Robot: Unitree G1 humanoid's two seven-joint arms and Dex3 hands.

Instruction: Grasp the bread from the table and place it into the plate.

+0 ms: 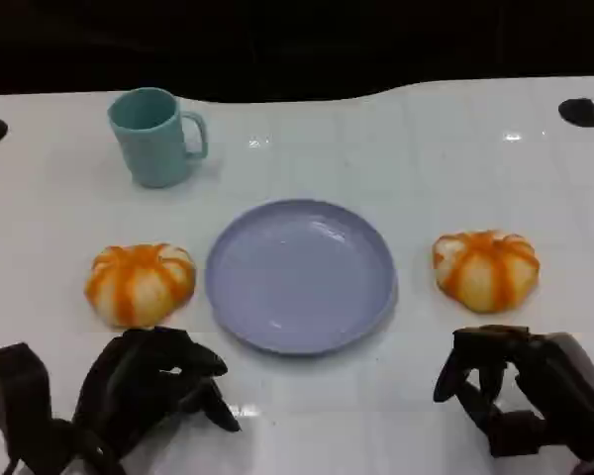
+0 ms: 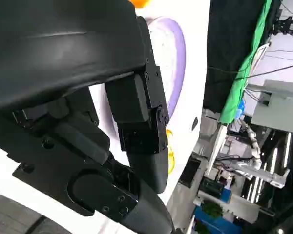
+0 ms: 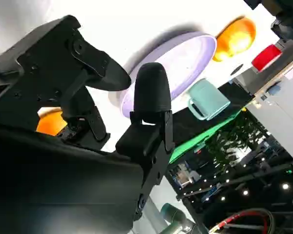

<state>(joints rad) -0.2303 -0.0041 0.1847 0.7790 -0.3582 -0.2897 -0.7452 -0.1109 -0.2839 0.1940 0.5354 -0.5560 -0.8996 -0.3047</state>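
Centrally on the white table (image 1: 396, 129) is seen a lilac plate (image 1: 299, 274), nothing lying in it. Behind it, towards the far left corner, a teal mug (image 1: 154, 136) is stood. One bread (image 1: 141, 282) is flanked just behind the left hand (image 1: 148, 386), another bread (image 1: 486, 268) just behind the right hand (image 1: 510, 391); both hands are nearly closed, nothing held.

Plate (image 1: 300, 275) sits mid-table (image 1: 426, 148). One bread (image 1: 140, 283) just left of it, another bread (image 1: 486, 269) to its right. Mug (image 1: 155, 136) behind, toward back left. Left hand (image 1: 148, 386) before left bread, right hand (image 1: 520, 391) before right bread.
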